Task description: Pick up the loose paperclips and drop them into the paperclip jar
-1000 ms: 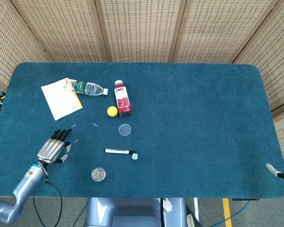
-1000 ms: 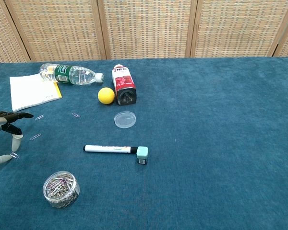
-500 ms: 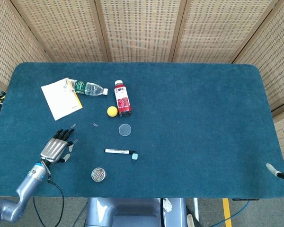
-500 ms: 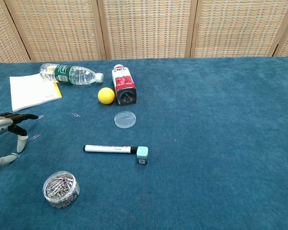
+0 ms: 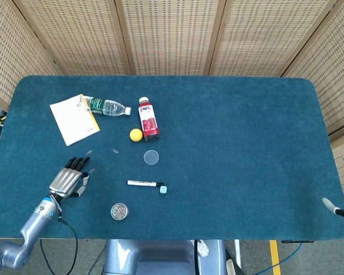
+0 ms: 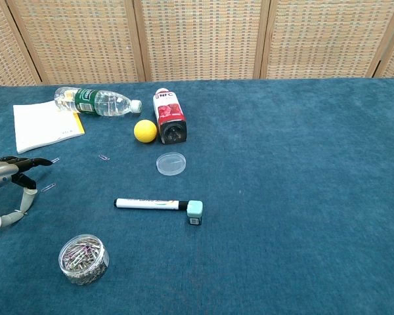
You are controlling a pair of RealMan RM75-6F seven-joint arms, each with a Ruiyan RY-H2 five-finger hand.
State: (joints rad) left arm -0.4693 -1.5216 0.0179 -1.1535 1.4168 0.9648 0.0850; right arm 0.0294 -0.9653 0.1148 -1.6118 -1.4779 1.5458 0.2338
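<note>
The clear paperclip jar (image 5: 120, 211) (image 6: 83, 258) stands open near the front left, full of clips. Loose paperclips lie on the blue cloth: one (image 6: 104, 157) (image 5: 115, 151) toward the middle, one (image 6: 54, 160) by the notepad, one (image 6: 49, 188) just right of my left hand (image 5: 69, 179) (image 6: 10, 187). That hand rests low on the cloth, fingers spread forward, with its thumb (image 6: 10, 218) and a bent finger (image 6: 29, 199) meeting at the tips. The clip between them is hidden. Only two parts of my right hand (image 5: 338, 209) show at the right table edge, far apart.
The jar's clear lid (image 6: 171, 163) lies mid-table. A marker (image 6: 150, 204) and a small mint block lie right of the jar. Behind are a yellow ball (image 6: 144, 130), a red bottle (image 6: 169, 124), a water bottle (image 6: 95, 102) and a white notepad (image 6: 43, 125).
My left hand has shifted slightly right. Its thumb and bent finger have drawn closer around the nearest clip, which no longer shows. The right hand has not moved.
</note>
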